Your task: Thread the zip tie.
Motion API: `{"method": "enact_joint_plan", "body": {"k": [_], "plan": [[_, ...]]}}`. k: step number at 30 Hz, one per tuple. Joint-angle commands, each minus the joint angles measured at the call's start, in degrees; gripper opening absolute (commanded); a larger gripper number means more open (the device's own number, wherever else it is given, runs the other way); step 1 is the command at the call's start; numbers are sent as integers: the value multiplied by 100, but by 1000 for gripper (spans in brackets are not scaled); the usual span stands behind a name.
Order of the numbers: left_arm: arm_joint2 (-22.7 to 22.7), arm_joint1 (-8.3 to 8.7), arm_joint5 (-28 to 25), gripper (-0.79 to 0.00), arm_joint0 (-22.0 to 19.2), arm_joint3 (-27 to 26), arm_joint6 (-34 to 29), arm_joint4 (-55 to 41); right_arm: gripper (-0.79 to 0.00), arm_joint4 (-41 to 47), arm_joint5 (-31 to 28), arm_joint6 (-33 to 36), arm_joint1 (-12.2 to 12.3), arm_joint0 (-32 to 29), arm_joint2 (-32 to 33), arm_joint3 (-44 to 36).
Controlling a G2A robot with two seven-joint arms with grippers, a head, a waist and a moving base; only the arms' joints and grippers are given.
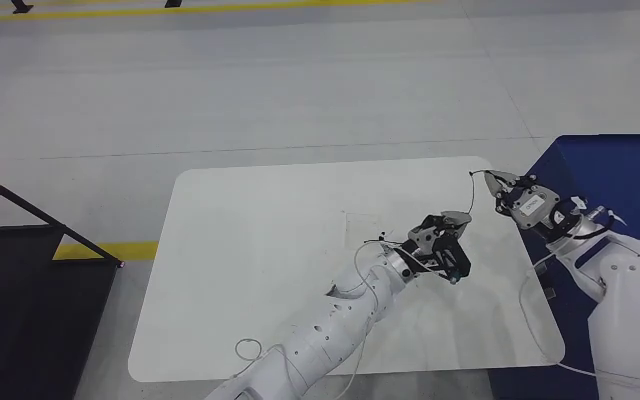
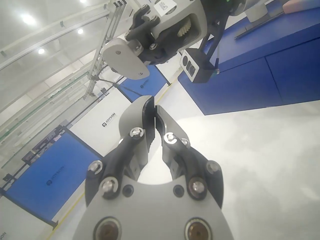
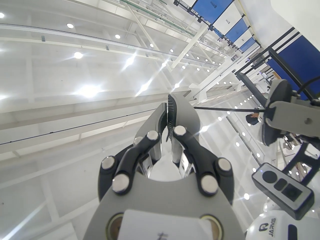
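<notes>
Shut tight, the right gripper (image 3: 168, 106) pinches one end of the black zip tie (image 3: 230, 109) — the strap runs across to the left gripper (image 3: 266, 111), likewise closed on it — above the white table's (image 1: 250, 280) right side.

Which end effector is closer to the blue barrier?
Right. The right end effector hangs over the table's far right corner, beside the barrier; the left end effector sits farther in.

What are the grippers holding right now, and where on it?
Both pinch the zip tie: the right gripper near one end, the left gripper near the other.
</notes>
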Motion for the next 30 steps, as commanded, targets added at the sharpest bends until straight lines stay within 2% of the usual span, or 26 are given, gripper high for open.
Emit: {"method": "enact_joint_plan", "body": {"k": [1,8,9,10,11,12,20,23,27,30], "plan": [[-3,5,1,-785,-4,-3,-8,24,-785,-2,-10,-12,3,1,-25,12],[-31,20,38,-785,-8,1,42,56,-785,-48,-25,-52,15,6,-135,26],[-40,22,53,-520,-7,-2,55,50,-785,-54,-18,-61,18,9,-145,26],[-50,24,67,-360,-5,-5,73,39,-785,-55,-24,-68,20,17,-152,30],[-59,27,71,-256,-5,-6,91,33,-785,-58,-31,-75,22,27,-158,34],[-74,30,79,0,-4,-7,102,20,-785,-51,-38,-79,24,35,-162,43],[-315,103,100,0,24,-35,258,-149,-785,-11,-6,-154,33,83,-209,59],[-599,198,-158,0,50,-32,441,-393,-785,-11,-6,-154,33,83,-209,59],[-1212,445,-802,0,113,-280,649,-613,-785,-111,-125,-185,40,88,-221,-28],[-1905,733,-1456,0,358,-921,732,-624,-785,-258,-24,-21,71,137,-178,-124]]}}
